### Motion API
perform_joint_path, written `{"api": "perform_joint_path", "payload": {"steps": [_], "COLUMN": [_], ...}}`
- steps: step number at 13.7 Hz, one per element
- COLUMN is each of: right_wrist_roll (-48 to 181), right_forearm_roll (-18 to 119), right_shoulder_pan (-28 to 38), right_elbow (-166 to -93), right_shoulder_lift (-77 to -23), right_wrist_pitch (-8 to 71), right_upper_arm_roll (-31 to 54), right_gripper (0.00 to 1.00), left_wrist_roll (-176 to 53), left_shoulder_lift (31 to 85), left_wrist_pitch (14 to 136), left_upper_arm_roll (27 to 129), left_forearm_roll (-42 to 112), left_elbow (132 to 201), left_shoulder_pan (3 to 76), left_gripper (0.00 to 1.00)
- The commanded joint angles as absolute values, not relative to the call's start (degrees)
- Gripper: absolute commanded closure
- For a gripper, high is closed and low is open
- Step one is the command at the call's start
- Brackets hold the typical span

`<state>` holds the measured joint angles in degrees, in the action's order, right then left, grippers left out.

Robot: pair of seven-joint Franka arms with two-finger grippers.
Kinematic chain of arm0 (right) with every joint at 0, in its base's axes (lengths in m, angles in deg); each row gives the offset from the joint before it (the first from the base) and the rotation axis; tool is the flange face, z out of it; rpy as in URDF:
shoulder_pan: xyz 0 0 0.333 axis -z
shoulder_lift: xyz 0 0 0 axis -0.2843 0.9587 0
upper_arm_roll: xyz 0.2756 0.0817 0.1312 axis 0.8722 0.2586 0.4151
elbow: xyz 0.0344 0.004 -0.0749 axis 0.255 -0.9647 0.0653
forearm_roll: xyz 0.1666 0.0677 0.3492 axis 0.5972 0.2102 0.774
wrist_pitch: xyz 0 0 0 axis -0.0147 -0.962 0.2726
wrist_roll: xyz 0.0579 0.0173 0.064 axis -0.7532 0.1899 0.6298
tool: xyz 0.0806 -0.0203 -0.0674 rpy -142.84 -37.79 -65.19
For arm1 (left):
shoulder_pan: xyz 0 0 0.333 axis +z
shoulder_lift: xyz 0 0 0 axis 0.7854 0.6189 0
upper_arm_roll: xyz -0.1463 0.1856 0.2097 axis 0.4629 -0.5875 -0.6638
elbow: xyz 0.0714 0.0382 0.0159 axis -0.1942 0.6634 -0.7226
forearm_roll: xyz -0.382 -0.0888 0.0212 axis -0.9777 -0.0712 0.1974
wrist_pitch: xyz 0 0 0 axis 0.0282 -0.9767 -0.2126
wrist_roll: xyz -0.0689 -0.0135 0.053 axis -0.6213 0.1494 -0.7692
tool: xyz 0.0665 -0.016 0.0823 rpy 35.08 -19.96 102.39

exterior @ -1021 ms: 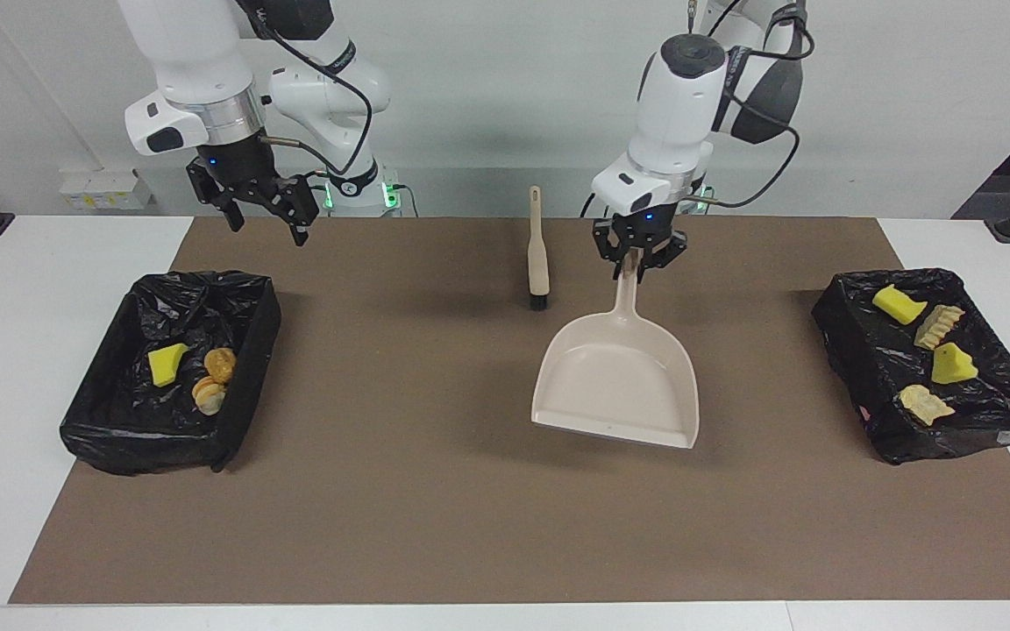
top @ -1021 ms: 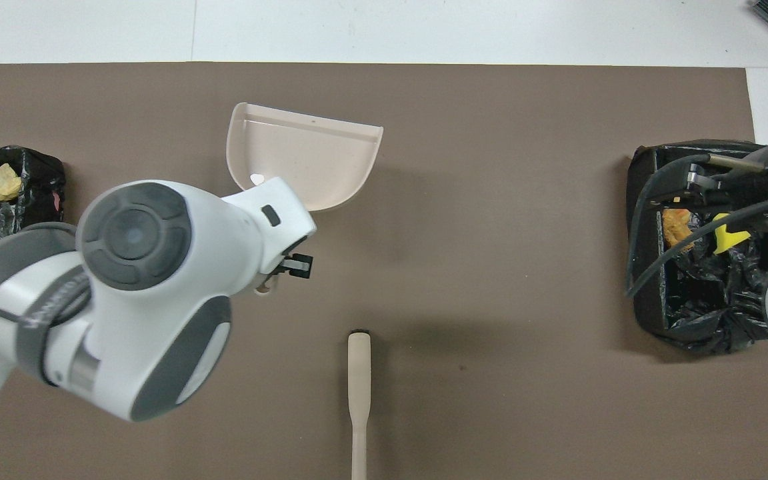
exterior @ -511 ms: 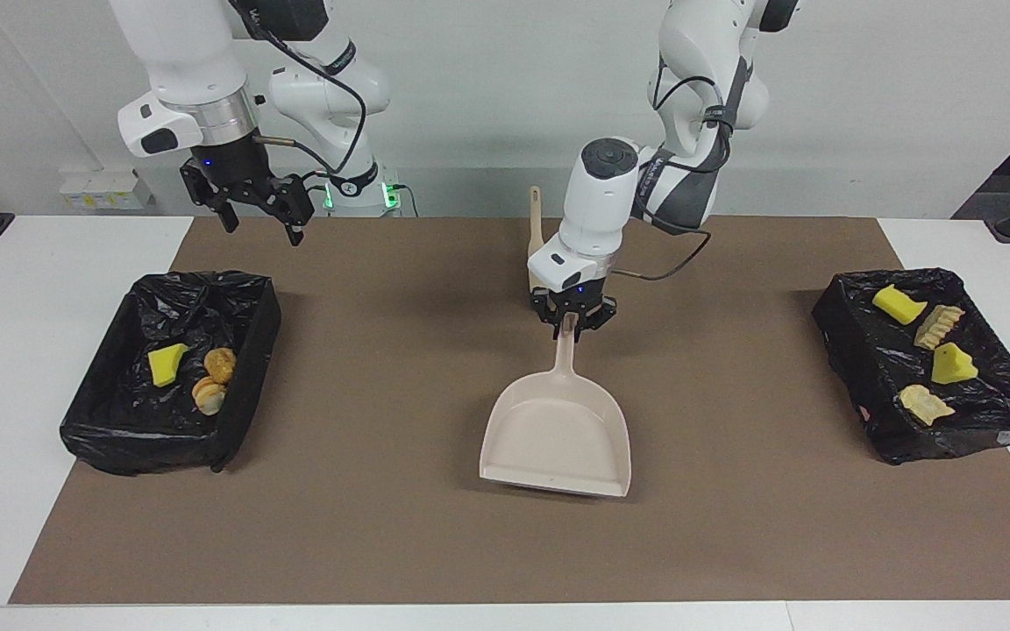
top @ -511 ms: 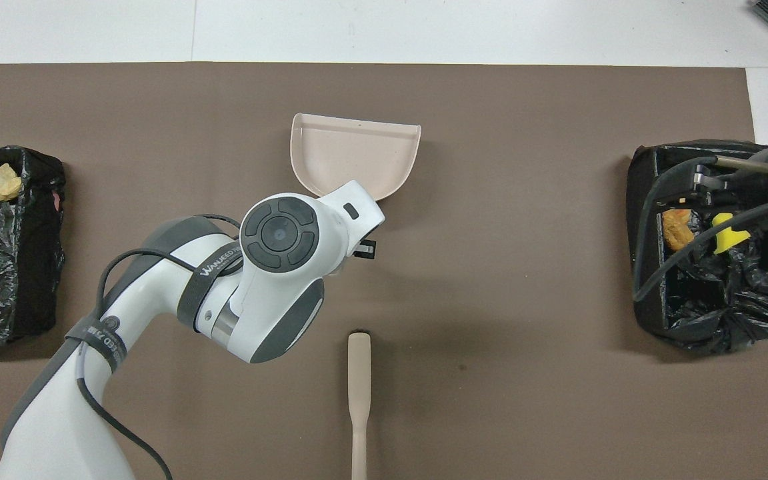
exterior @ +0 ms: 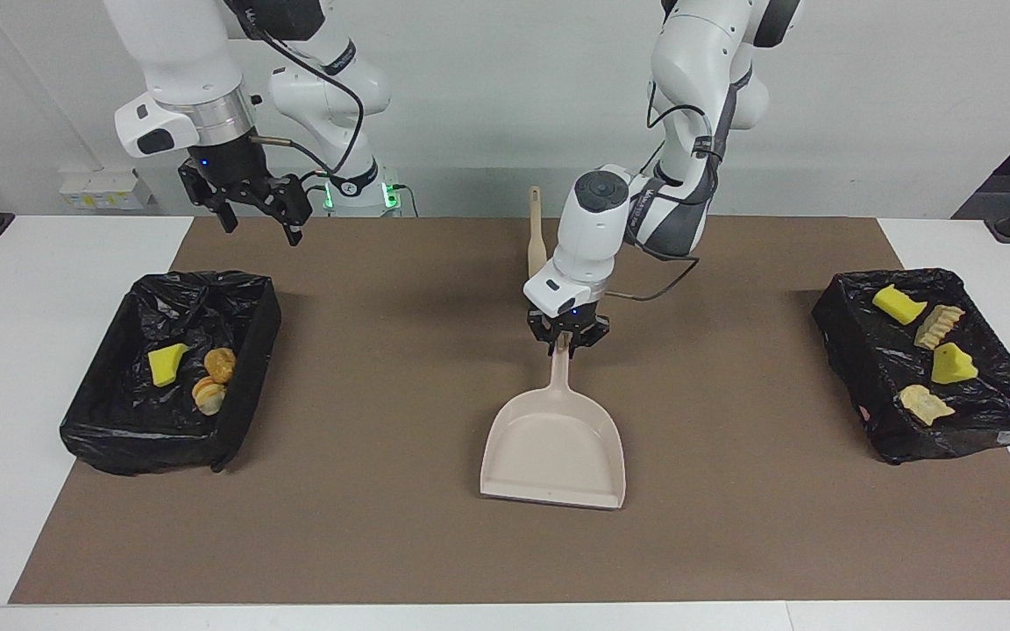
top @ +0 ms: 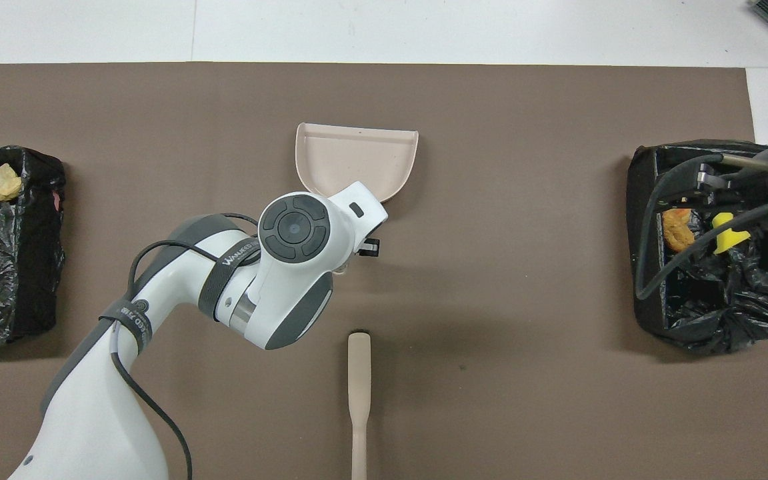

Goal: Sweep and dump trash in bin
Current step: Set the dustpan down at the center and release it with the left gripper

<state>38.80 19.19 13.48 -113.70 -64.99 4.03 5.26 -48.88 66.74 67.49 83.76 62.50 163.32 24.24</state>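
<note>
brown mat (exterior: 382, 526), dustpan (exterior: 555, 451) in left claw (exterior: 567, 343)

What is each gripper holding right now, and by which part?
The left gripper is shut on the dustpan, gripping the top end of its handle. The right gripper is open and holds nothing, high over one bin.

Overhead: left arm (top: 291, 267) hides dustpan handle and left pincer; brush (top: 359, 400) handle cut off at 6 o'clock edge; bin (top: 17, 240) cropped at 9 o'clock.
</note>
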Motion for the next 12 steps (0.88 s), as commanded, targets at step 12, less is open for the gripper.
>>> {"api": "perform_joint_path", "payload": {"steps": [12], "right_wrist_roll": [40.79], "right_forearm_roll": [21.16], "right_shoulder_pan": [15.11], "right_elbow": [-113.39], "right_shoulder_lift": [-65.03], "right_wrist_pitch": [3.48], "right_upper_arm_roll": [5.26], "right_gripper": [0.00], "left_wrist_roll": [-44.44], "left_shoulder_lift": [60.99], "left_wrist_pitch": [63.00], "left_upper_arm_roll": [81.73], "left_forearm_roll": [64.67], "left_elbow": [162.05], "left_shoulder_pan": [30.65], "left_gripper": [0.00]}}
